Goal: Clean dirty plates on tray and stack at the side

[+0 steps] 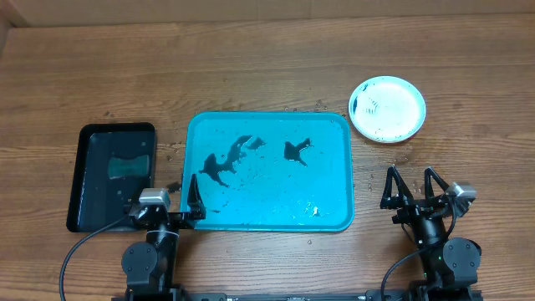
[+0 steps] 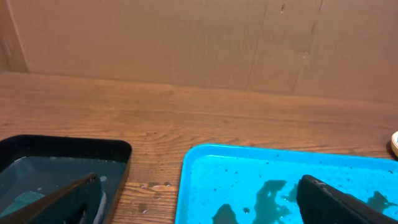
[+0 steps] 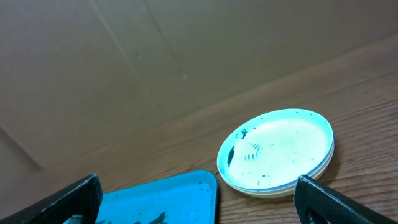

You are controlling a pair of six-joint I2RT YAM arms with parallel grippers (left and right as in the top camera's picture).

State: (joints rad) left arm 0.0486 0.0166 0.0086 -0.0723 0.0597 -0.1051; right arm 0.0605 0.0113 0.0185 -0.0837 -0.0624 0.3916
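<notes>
Overhead: plates (image 1: 387,109) stacked right of tray (image 1: 276,196); left jaws, right jaws released, empty.

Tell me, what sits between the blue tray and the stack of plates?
Nothing: only bare wooden table separates the tray and the plates, clearest in the overhead view.

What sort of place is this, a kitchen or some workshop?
Likely a robot test bench, not a kitchen: a wooden table walled by plain cardboard, an open left gripper and right gripper at its edge, a smeared turquoise tray, stacked plates.
</notes>
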